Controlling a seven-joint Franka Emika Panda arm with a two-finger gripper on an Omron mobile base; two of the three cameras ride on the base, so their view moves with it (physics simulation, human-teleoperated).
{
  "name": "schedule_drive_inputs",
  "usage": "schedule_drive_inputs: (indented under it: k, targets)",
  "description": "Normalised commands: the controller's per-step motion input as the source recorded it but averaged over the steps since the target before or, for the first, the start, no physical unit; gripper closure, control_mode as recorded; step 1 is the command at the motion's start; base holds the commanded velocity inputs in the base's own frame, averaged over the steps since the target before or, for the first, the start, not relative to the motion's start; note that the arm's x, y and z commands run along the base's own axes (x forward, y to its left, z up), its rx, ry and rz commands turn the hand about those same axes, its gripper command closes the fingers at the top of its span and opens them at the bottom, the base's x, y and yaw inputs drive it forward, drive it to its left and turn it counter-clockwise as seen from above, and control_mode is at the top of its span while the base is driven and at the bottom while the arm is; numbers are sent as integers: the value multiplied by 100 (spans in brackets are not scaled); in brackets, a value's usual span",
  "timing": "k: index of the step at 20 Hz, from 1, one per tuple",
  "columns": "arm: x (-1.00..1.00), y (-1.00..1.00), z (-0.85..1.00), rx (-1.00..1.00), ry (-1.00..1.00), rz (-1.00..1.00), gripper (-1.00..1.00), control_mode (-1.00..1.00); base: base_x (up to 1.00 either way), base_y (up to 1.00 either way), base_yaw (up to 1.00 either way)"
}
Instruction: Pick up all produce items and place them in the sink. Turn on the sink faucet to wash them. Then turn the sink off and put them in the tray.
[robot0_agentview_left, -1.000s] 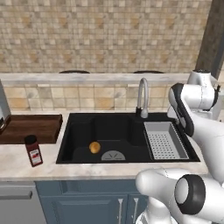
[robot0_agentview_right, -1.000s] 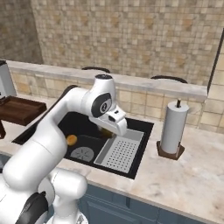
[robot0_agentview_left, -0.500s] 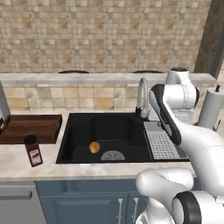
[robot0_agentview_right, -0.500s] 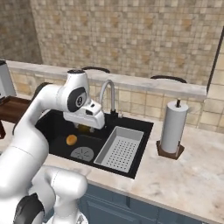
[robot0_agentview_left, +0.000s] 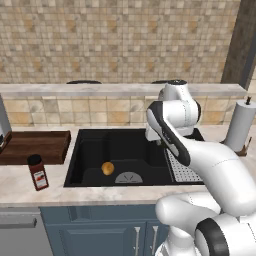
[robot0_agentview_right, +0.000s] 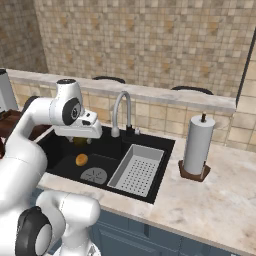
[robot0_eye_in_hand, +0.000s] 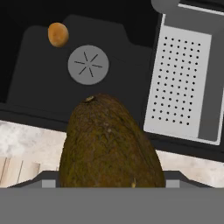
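I hold olive-brown fruit (robot0_eye_in_hand: 109, 144) clamped in hand (robot0_agentview_right: 80, 141) above sink (robot0_agentview_left: 90, 150), orange fruit (robot0_agentview_left: 107, 168) already resting beside drain (robot0_agentview_left: 128, 177). My plan: lower over bare basin floor, release gently, clear of perforated rack (robot0_agentview_right: 137, 170) and faucet (robot0_agentview_right: 121, 112).

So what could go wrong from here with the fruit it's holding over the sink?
The olive-brown fruit hangs high over the sink; released from there it could bounce or strike the orange fruit. It might also land on the perforated rack rather than the basin floor near the drain.
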Motion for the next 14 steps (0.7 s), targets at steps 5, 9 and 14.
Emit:
schedule_drive_inputs:
  k: [5, 9, 14]
  targets:
    - [76, 50, -11, 0, 10, 20, 100, -100, 0, 0, 0]
    - [45, 45, -26, 0, 6, 17, 100, -100, 0, 0, 0]
    - [55, 32, -33, 0, 2, 11, 100, -100, 0, 0, 0]
